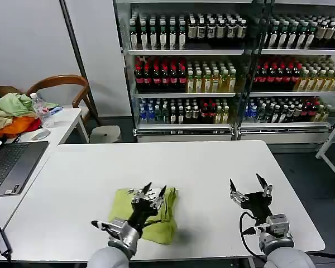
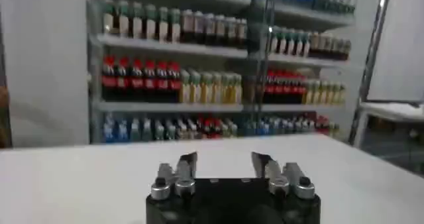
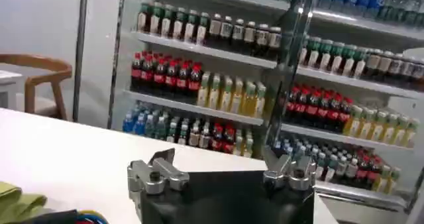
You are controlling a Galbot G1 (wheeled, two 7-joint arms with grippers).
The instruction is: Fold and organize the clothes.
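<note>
Currently hovering left gripper (image 1: 154,191) fingers spread, empty, over folded T-shirt (image 1: 166,222); right gripper (image 1: 248,186) likewise, beside it above tabletop (image 1: 212,162). Well clear of layers, not undoing fold.

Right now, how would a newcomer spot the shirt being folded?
On the big white table, look near its front edge under the open left gripper. There lies a folded lime T-shirt, the table's one garment, unlike the mixed pile beside the laptop.
</note>
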